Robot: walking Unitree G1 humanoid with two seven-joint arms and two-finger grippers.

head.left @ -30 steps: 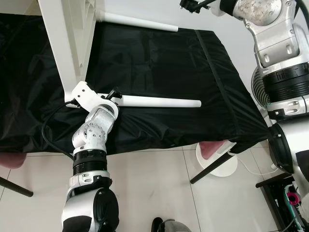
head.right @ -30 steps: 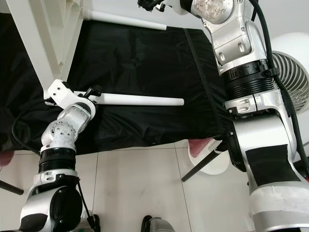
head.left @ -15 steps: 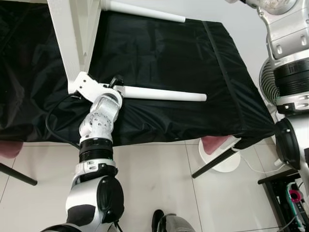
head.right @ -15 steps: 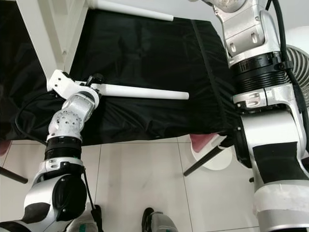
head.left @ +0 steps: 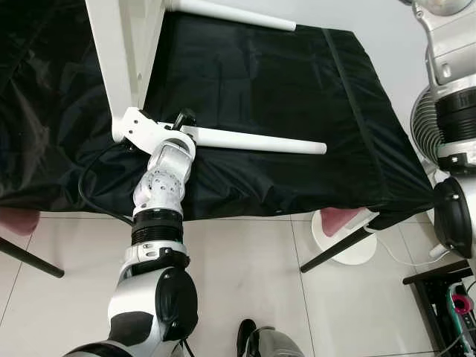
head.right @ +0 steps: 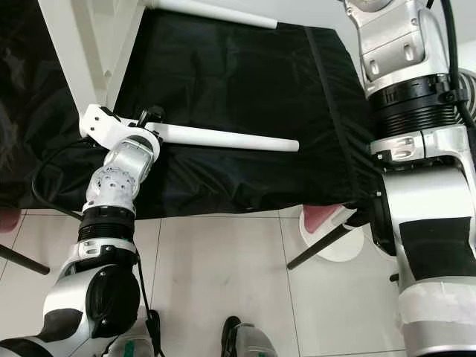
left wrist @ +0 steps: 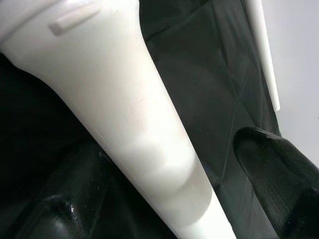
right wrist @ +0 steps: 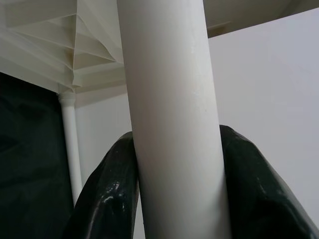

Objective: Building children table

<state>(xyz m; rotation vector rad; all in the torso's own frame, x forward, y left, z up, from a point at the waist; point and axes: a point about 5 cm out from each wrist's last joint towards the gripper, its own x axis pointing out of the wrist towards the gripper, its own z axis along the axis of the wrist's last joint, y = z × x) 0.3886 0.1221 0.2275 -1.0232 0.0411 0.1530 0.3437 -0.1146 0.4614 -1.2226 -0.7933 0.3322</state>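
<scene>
Black cloth drapes the worktable. At its 10 o'clock corner stands the white tabletop frame, with one leg jutting toward 2 o'clock. The left gripper is clamped around the thick end of a white leg joined to the frame. The right gripper squeezes a second white leg.

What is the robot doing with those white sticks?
It is putting together a small white table that lies on a black cloth. The left gripper is at the thick end of a white leg joined to the tabletop frame, with a finger on each side of it. The right gripper is closed around another white leg.
</scene>
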